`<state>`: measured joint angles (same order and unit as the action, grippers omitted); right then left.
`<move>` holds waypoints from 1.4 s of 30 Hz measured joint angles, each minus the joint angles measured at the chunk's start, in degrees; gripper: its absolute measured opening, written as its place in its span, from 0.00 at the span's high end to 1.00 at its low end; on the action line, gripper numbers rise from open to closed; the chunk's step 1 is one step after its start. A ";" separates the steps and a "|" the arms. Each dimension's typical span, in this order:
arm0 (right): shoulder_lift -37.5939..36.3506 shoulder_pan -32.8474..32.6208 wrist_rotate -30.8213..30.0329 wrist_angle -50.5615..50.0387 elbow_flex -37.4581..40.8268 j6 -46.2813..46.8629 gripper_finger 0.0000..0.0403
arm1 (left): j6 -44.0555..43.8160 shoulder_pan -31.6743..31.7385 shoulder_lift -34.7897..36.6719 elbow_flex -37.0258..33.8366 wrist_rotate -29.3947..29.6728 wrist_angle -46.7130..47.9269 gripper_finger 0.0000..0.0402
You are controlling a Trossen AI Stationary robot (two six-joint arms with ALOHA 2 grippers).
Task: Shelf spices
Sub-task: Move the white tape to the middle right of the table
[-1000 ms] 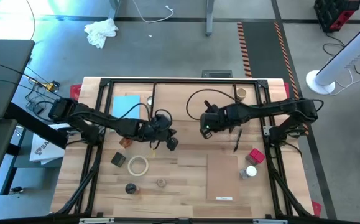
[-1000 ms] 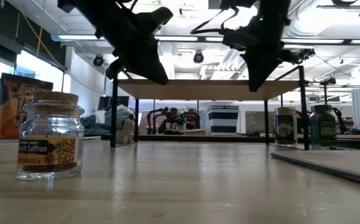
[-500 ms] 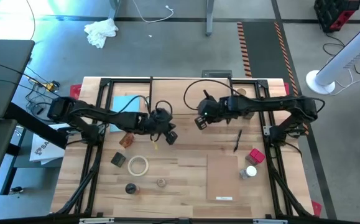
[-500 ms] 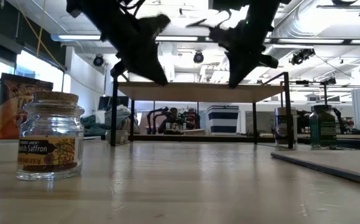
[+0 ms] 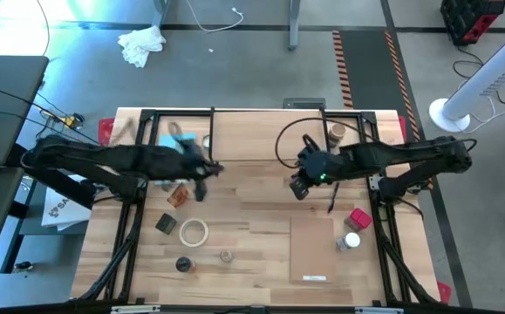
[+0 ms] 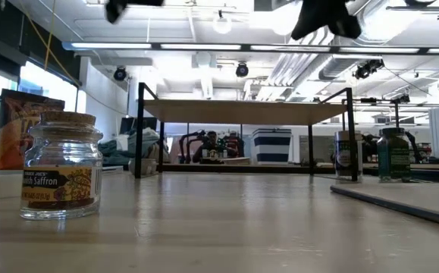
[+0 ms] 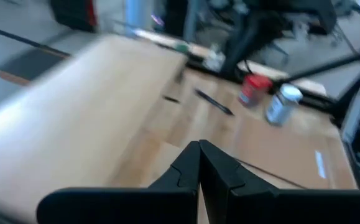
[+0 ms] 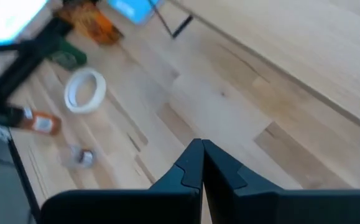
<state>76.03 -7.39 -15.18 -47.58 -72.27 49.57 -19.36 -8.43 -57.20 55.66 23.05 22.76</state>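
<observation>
The shelf [image 5: 269, 135] stands on its black wire end frames at the table's far middle; the low view shows its plank [image 6: 242, 111] bare. Spices lie scattered: a red-topped jar [image 5: 358, 218] and a white-topped one [image 5: 350, 242] near right, a green tin [image 5: 166, 224], a dark jar [image 5: 183, 263] and a cork-topped saffron jar [image 6: 61, 167] near left, a tan-topped jar [image 5: 337, 133] far right. My left gripper [image 5: 201, 190] hangs shut and bare in front of the shelf's left end. My right gripper [image 5: 297, 187], also shut and bare, hangs before its right end.
A white tape ring [image 5: 194, 232] lies beside the green tin. A thin pale board [image 5: 313, 249] rests flat near right, a black pen [image 5: 332, 196] beyond it. A light-blue pad [image 5: 178, 139] and an orange packet [image 5: 178, 196] sit left of the shelf.
Both grippers have risen, staying shut. My left gripper has drawn back toward the table's left edge and tipped up. My right gripper has moved only a little across the table. The shelf's right end has shifted slightly and so has its left end.
</observation>
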 joint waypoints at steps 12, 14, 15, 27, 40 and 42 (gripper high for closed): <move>1.51 -2.11 -4.41 2.63 0.00 12.13 1.00 | -25.63 0.00 14.88 0.00 -0.41 39.30 1.00; 2.10 -2.11 -4.40 3.58 0.00 13.29 1.00 | -29.64 -0.26 15.07 0.00 -0.95 46.32 1.00; 2.37 -2.11 -4.39 4.08 0.00 13.58 1.00 | -31.87 -0.43 15.11 0.00 -0.74 49.59 1.00; 5.14 -2.24 -0.59 9.78 0.00 13.15 1.00 | -51.42 -3.33 14.58 -8.58 -7.83 56.86 1.00; 5.05 -5.64 6.39 17.79 0.00 0.94 1.00 | -57.53 -20.21 13.93 -8.90 -10.81 38.81 1.00; 5.05 -5.85 6.59 17.96 0.00 0.17 1.00 | -57.69 -23.07 11.61 -8.86 -13.64 36.38 1.00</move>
<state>81.08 -13.23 -8.59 -29.62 -72.27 49.74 -77.04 -31.50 -45.59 46.80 9.41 59.14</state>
